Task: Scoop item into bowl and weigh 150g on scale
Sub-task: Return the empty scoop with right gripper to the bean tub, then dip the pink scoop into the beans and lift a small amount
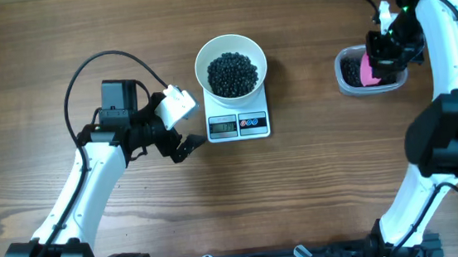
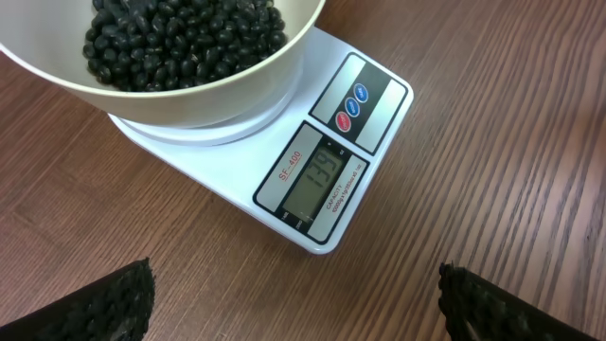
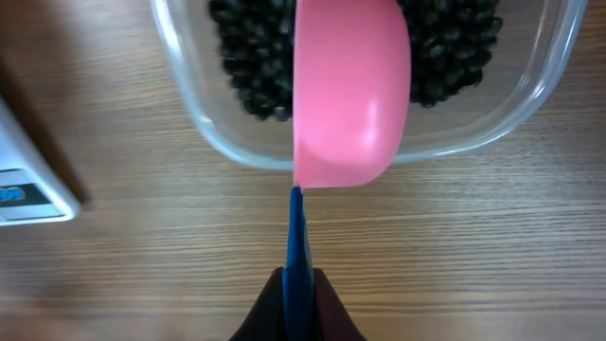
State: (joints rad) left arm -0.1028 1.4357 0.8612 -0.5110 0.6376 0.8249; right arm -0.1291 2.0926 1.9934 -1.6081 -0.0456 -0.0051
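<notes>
- Left claw (image 1: 185, 126) gapes wide and empty, left of centre in the overhead view, just beside the scale (image 1: 238, 125).
- Right claw (image 3: 298, 284) is pinched on the blue handle (image 3: 295, 237) of the pink scoop (image 3: 350, 90), over the clear container (image 3: 530, 104), upper right.
- Black beads (image 1: 232, 72) fill the white bowl (image 1: 206, 60) atop the scale, upper centre.

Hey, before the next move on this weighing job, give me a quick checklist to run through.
1. Bowl sits on scale: ok.
2. Display at target: looks like 139, short of 150: not ok.
3. Right gripper shut on scoop handle: ok.
4. Scoop loaded: cannot tell.
5. Beans left in container: ok.
6. Left gripper open, beside the scale, off the bowl: ok.
</notes>
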